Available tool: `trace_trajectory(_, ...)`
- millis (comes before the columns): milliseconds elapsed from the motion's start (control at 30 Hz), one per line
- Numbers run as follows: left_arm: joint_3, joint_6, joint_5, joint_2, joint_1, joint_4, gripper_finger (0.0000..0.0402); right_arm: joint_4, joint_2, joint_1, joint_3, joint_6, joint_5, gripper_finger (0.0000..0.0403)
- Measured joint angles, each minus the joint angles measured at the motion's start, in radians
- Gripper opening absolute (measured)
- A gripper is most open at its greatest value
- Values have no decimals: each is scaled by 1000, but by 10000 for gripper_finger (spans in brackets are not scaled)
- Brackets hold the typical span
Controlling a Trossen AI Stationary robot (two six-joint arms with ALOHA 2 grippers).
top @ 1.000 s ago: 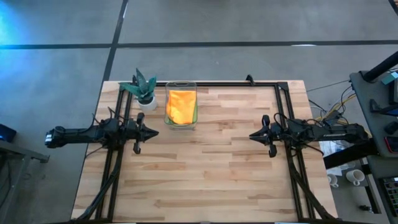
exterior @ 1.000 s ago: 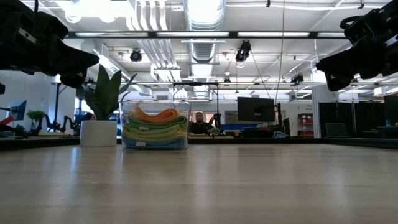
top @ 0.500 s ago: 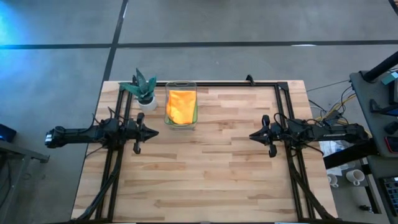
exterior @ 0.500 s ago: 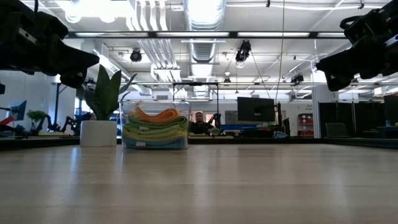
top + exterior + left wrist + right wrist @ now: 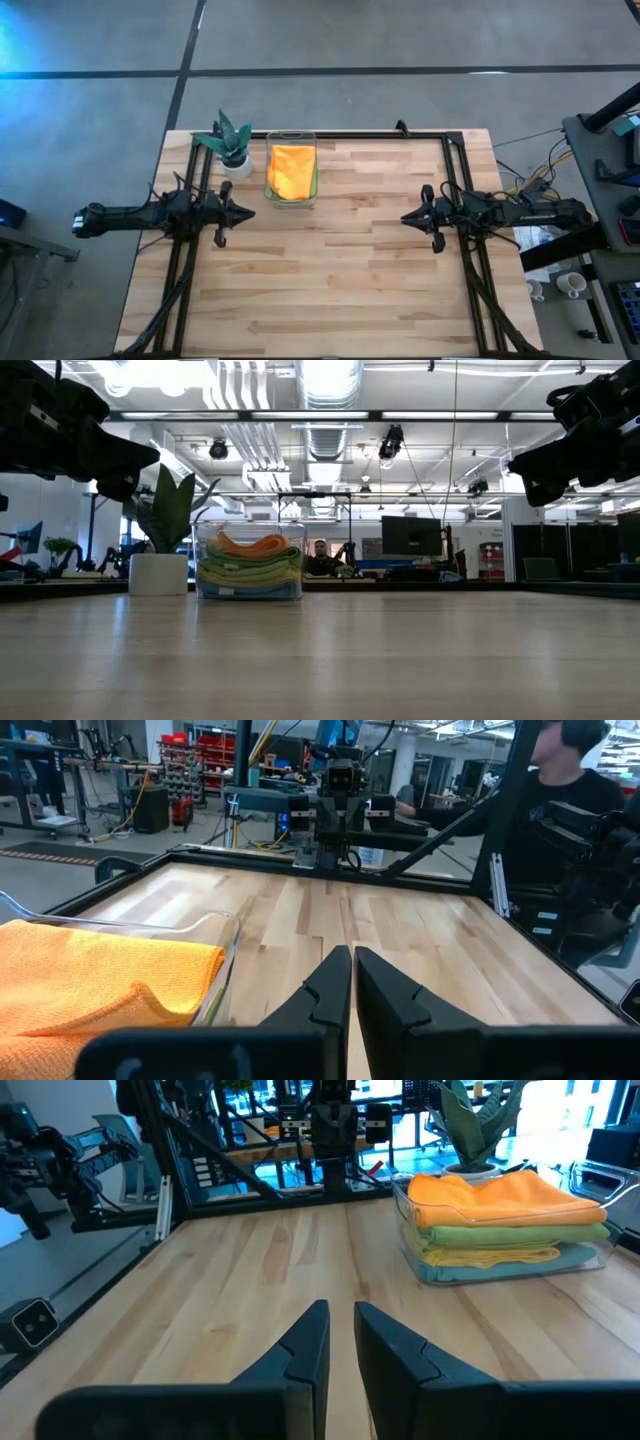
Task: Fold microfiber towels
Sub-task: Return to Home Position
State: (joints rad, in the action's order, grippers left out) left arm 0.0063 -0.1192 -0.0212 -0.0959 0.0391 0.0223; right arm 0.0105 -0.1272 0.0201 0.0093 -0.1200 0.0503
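Note:
The microfiber towels lie folded in a stack inside a clear plastic bin [image 5: 291, 200] at the table's far left-centre. The orange towel [image 5: 291, 170] is on top, with green, yellow and blue ones under it [image 5: 250, 575]. The stack also shows in the right wrist view [image 5: 505, 1215] and the left wrist view [image 5: 95, 980]. My left gripper [image 5: 250, 212] hovers over the left side, shut and empty, pointing toward the table's right. My right gripper [image 5: 405, 217] hovers over the right side, slightly open and empty, pointing toward the table's left.
A small potted plant [image 5: 232, 140] stands left of the bin at the far edge. Black frame rails [image 5: 455, 180] run along the far edge and both sides. Bare wood [image 5: 330, 270] lies between the grippers and toward the near edge. A person [image 5: 575, 780] stands beyond the table.

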Motion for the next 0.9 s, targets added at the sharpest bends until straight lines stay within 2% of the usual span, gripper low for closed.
trace_trajectory(900, 0, 0, 0, 0, 0, 0, 3, 0, 0, 0, 0, 0, 0, 47)
